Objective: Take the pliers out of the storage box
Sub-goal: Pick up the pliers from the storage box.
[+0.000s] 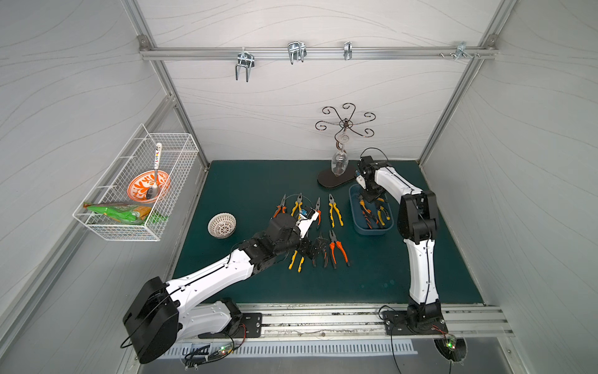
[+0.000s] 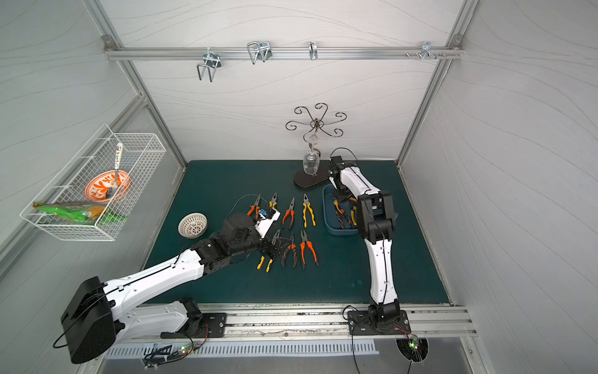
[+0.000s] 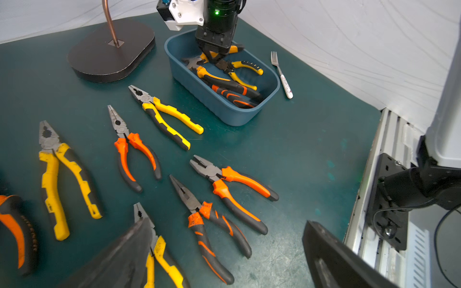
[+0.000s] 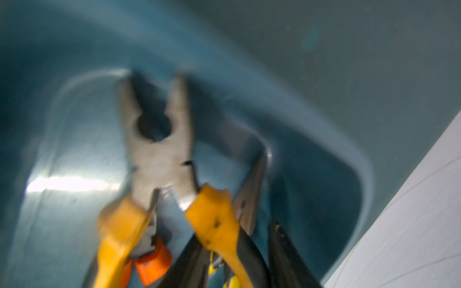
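Note:
The blue storage box [image 1: 369,230] [image 2: 333,228] [image 3: 214,104] stands at the mat's right, with a few pliers [image 3: 224,82] lying in it. My right gripper [image 1: 369,199] [image 2: 343,199] [image 3: 213,56] [image 4: 234,232] reaches down into the box. Its dark fingers [image 4: 287,254] are shut round one yellow handle of a blunt-nosed pair of pliers [image 4: 159,149]; that view is blurred. Several more pliers [image 1: 335,210] [image 3: 162,119] lie in two rows on the mat left of the box. My left gripper [image 1: 318,247] [image 2: 280,247] [image 3: 225,224] hangs open just above the near row, holding nothing.
A silver fork [image 3: 282,74] lies on the mat right of the box. A dark stand base [image 1: 335,183] with a hanging wine glass [image 1: 339,163] sits just behind the box. A white patterned bowl [image 1: 222,225] rests at the left; a wire basket [image 1: 129,194] hangs on the left wall.

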`<state>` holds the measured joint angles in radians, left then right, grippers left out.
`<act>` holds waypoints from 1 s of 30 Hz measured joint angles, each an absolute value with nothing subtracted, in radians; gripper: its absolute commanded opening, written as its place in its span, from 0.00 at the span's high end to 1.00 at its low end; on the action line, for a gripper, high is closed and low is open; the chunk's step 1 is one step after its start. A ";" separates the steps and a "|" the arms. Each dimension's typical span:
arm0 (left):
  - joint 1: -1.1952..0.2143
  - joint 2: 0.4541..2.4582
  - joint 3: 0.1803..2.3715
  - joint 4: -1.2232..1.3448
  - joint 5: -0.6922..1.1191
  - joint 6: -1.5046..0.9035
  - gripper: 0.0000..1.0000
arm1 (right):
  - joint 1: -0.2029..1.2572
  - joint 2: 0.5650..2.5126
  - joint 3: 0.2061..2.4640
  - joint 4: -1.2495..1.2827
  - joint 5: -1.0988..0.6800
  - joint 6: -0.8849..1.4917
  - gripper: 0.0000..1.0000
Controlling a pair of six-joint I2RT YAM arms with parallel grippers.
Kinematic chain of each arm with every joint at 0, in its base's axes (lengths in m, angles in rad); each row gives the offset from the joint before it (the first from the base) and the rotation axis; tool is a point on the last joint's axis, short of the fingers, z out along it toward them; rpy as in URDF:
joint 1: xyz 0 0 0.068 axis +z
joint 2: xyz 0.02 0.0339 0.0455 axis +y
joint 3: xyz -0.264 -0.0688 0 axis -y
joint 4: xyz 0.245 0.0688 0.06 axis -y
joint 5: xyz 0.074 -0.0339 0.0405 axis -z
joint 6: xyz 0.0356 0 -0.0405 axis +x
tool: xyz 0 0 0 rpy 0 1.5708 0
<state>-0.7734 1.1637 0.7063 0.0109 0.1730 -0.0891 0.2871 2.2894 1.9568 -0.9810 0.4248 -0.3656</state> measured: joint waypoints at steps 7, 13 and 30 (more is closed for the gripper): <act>-0.773 1.164 0.706 0.007 0.138 -0.083 0.00 | 0.286 2.276 1.907 -0.960 0.410 -0.359 0.93; -0.773 1.165 0.706 0.006 0.105 -0.084 0.00 | 0.284 2.210 1.845 -0.923 0.407 -0.344 1.00; -0.605 1.235 0.768 0.003 0.192 -0.416 0.02 | 0.297 1.795 1.491 -0.719 0.358 -0.139 1.00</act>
<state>-0.6048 1.2350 0.7685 0.0032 0.1917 -0.4164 0.2970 1.7947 1.4910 -0.7185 0.3576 -0.1387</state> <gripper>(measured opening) 0.996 0.171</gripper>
